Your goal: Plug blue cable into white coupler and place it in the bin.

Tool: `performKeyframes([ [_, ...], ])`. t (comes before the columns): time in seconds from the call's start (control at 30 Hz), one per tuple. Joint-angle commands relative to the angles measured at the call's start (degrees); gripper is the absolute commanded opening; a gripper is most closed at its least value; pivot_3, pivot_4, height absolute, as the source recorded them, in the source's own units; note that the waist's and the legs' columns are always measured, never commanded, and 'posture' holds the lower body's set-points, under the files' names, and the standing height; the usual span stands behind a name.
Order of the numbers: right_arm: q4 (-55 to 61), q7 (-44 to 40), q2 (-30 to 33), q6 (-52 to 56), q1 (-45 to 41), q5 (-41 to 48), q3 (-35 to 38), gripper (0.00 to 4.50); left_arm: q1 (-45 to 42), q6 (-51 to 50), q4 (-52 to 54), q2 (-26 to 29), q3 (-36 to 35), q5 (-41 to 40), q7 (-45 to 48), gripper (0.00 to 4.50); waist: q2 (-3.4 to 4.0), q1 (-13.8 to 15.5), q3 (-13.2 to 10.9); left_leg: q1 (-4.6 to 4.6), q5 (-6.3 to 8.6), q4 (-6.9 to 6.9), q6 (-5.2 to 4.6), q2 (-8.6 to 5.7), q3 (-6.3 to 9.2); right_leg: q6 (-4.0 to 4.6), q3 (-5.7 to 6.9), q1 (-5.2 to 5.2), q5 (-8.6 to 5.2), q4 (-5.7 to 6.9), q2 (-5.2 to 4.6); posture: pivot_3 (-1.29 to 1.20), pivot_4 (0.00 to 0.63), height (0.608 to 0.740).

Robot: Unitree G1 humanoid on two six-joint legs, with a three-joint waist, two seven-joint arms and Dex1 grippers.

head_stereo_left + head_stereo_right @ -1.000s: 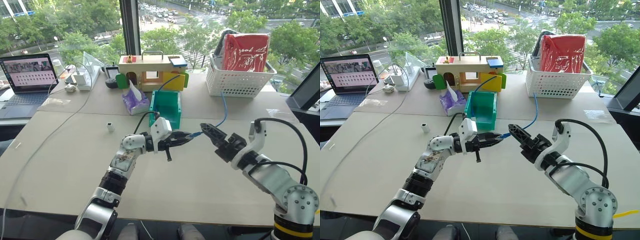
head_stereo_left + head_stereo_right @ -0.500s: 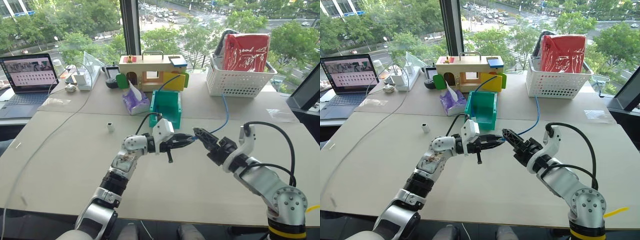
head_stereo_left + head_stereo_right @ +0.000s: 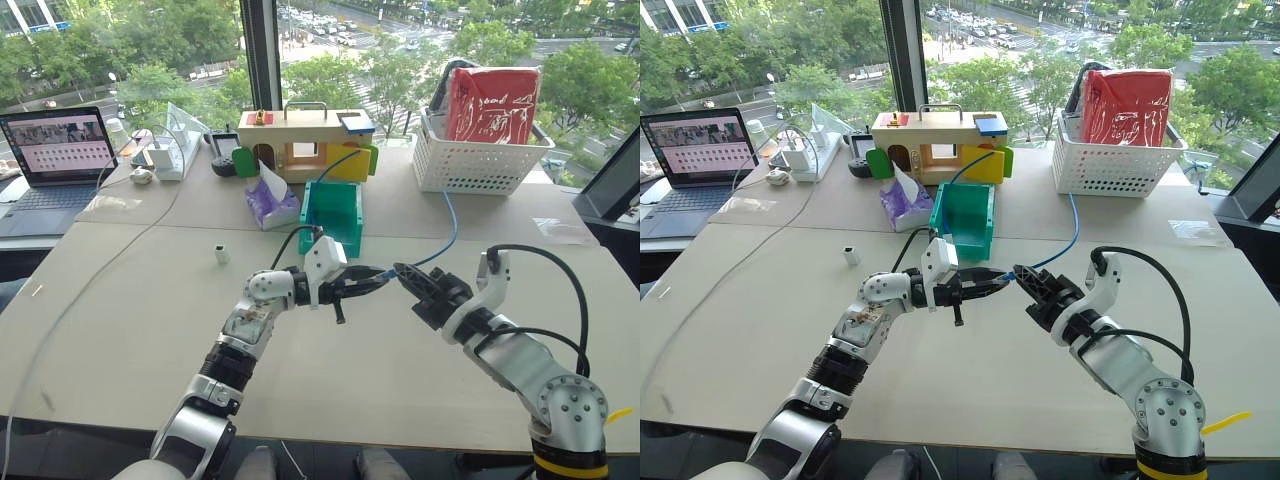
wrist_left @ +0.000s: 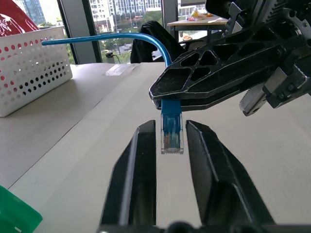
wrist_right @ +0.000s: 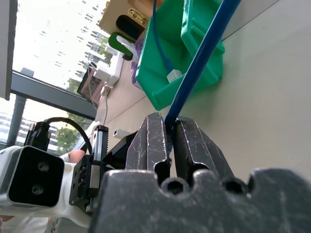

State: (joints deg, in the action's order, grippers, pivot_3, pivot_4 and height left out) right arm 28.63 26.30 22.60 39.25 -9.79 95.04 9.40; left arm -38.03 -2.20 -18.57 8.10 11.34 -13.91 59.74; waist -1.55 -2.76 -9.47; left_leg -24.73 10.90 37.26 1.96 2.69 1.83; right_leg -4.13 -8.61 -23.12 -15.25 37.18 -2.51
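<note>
Blue cable (image 4: 171, 133) plug hangs mid-air over the bench middle, now pinched just behind it by the right claw (image 3: 403, 271), which has closed on it; the left claw (image 4: 170, 145) has loosened, fingers slightly spread either side. Handover looks done. White coupler (image 3: 220, 254) waits toward the bench's left edge; bin (image 3: 333, 214) sits behind

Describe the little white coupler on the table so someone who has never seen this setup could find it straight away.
Start at the laptop at the table's far left corner, then look right and nearer, toward the teal bin. The white coupler stands alone on bare tabletop, left of the bin and the purple tissue pack. It is a tiny white block, not attached to any cord.
</note>
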Motion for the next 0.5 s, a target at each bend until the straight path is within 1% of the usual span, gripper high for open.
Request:
performKeyframes([
  [0.03, 0.27, -1.61, 0.44, -1.24, -1.14, -0.61, 0.81, 0.0, -1.22, -1.42, 2.79, 1.5, -1.51, -2.29, 1.38, 2.66, 0.0, -0.08, 0.0, 0.0, 0.0, 0.0, 0.0, 0.0, 0.0, 0.0, 0.0, 0.0, 0.0, 0.0, 0.0, 0.0, 0.15, 0.71],
  [0.07, -0.06, -2.04, 0.55, -1.49, -1.44, -1.28, 1.24, 0.0, -0.94, -1.97, 3.53, 2.79, -1.89, -2.5, 1.83, 3.2, 0.0, -0.17, 0.0, 0.0, 0.0, 0.0, 0.0, 0.0, 0.0, 0.0, 0.0, 0.0, 0.0, 0.0, 0.0, 0.0, 0.15, 0.71],
  [0.13, -0.63, -2.74, 0.49, -1.95, -1.91, -2.0, 1.85, 0.0, -0.33, -2.93, 5.37, 5.61, -2.18, -2.47, 2.73, 3.82, 0.0, -0.41, 0.0, 0.01, 0.0, 0.0, 0.0, 0.01, 0.0, 0.01, 0.0, -0.02, 0.0, 0.01, 0.02, 0.0, 0.15, 0.71],
  [0.17, -0.81, -3.16, 0.51, -1.92, -2.05, -2.15, 1.94, 0.0, -0.08, -3.73, 6.55, 6.78, -2.62, -2.95, 2.81, 4.24, 0.0, -0.54, 0.0, 0.01, 0.0, -0.01, 0.0, 0.02, 0.0, 0.01, 0.0, -0.02, 0.0, 0.02, 0.02, 0.0, 0.15, 0.71],
  [0.2, -0.91, -3.45, 0.52, -1.85, -2.12, -2.22, 1.96, 0.0, 0.08, -4.32, 7.37, 7.47, -2.88, -3.37, 2.77, 4.45, 0.0, -0.61, 0.0, 0.01, 0.0, -0.01, 0.0, 0.02, 0.0, 0.01, 0.0, -0.02, 0.0, 0.02, 0.02, 0.0, 0.15, 0.71],
  [0.27, -1.49, -4.22, 0.82, -1.53, -2.45, -2.37, 2.11, 0.0, 0.61, -6.58, 10.13, 9.63, -5.35, -5.23, 1.77, 4.45, 0.01, -0.63, 0.0, 0.01, 0.0, -0.01, 0.0, 0.02, 0.0, 0.01, 0.0, -0.01, 0.0, 0.01, 0.01, 0.0, 0.15, 0.71],
  [0.33, -2.46, -4.84, 1.09, -1.23, -2.95, -2.62, 2.2, 0.0, 1.23, -8.56, 12.42, 12.26, -9.51, -6.93, -0.51, 4.45, 0.01, -0.77, 0.0, 0.0, 0.0, -0.01, 0.0, 0.02, 0.0, 0.01, 0.0, -0.02, 0.0, 0.0, 0.0, 0.0, 0.15, 0.71],
  [0.4, -3.13, -5.3, 1.17, -1.07, -3.29, -2.88, 2.15, 0.0, 1.55, -9.67, 13.12, 13.9, -12.55, -7.93, -2.8, 4.45, 0.01, -1.08, 0.0, 0.0, 0.0, -0.01, 0.0, 0.03, 0.01, 0.01, 0.0, -0.03, 0.0, 0.01, 0.01, 0.0, 0.15, 0.71],
  [0.43, -3.53, -5.58, 1.12, -0.97, -3.57, -2.99, 2.01, 0.0, 1.61, -9.33, 12.06, 14.96, -15.2, -7.9, -5.31, 4.45, 0.01, -1.11, 0.0, 0.01, 0.0, -0.02, 0.0, 0.05, 0.01, 0.01, 0.01, -0.03, 0.0, 0.03, 0.01, 0.0, 0.15, 0.71],
  [0.5, -4.34, -6.06, 0.91, -0.74, -4.26, -3.34, 1.4, 0.0, 1.24, -8.49, 7.38, 17.94, -20.13, -4.29, -13.86, 4.45, 0.01, -1.26, 0.0, 0.02, 0.0, -0.02, 0.0, 0.05, 0.01, 0.01, 0.02, -0.03, 0.0, 0.02, 0.01, 0.0, 0.15, 0.71],
])
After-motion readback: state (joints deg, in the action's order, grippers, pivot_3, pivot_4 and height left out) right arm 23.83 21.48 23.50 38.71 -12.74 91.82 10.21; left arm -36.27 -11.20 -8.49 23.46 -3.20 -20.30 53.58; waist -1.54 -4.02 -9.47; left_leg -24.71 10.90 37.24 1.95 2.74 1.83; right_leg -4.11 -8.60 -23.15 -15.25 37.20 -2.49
